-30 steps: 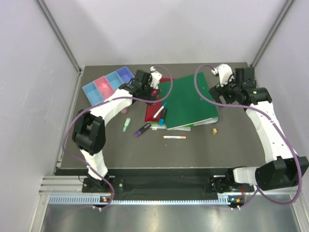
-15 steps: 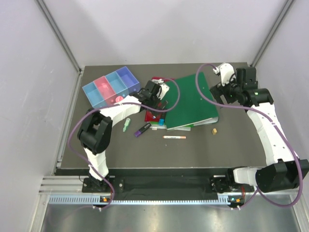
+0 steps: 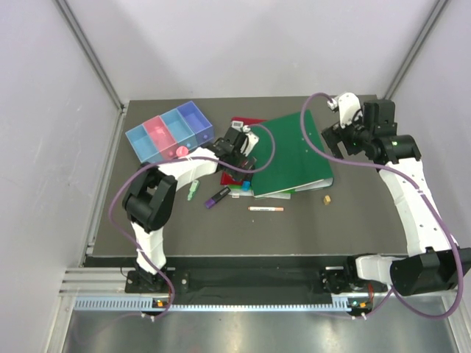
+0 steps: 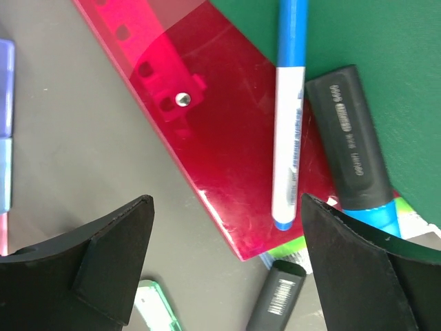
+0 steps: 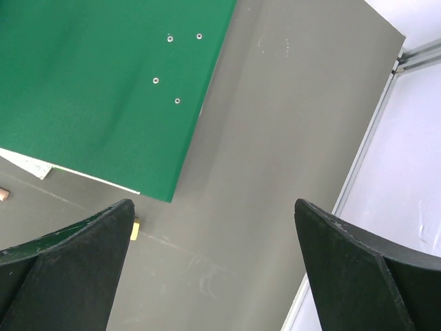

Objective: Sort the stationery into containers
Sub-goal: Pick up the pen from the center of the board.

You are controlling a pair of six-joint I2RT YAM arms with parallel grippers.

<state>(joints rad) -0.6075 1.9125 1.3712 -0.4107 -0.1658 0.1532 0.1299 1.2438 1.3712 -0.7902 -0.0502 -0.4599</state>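
The containers (image 3: 169,131), a joined row of blue, pink, blue and violet bins, stand at the back left. The pink-capped bottle (image 3: 179,151) sits at the near wall of the blue bin right of the pink one; I cannot tell if it is inside. My left gripper (image 3: 237,151) is open and empty above the red folder (image 4: 220,138). Just beyond its jaws (image 4: 226,207) lie the blue-white pen (image 4: 288,138) and dark marker (image 4: 351,152). The purple-black highlighter (image 4: 275,296) and pale green marker (image 4: 155,307) lie on the table below. My right gripper (image 5: 213,207) is open and empty over bare table; the tan nub (image 5: 136,229) is by its left finger.
The large green binder (image 3: 291,154) lies mid-table, overlapping the red folder. The thin white-orange pen (image 3: 266,209) lies on the table in front of it. The table's right edge and metal frame rail (image 5: 375,138) run close to the right gripper.
My left gripper has moved away from the bins, right and nearer, to above the red folder. The pink-capped bottle now shows by the bins. The right arm shifted slightly.
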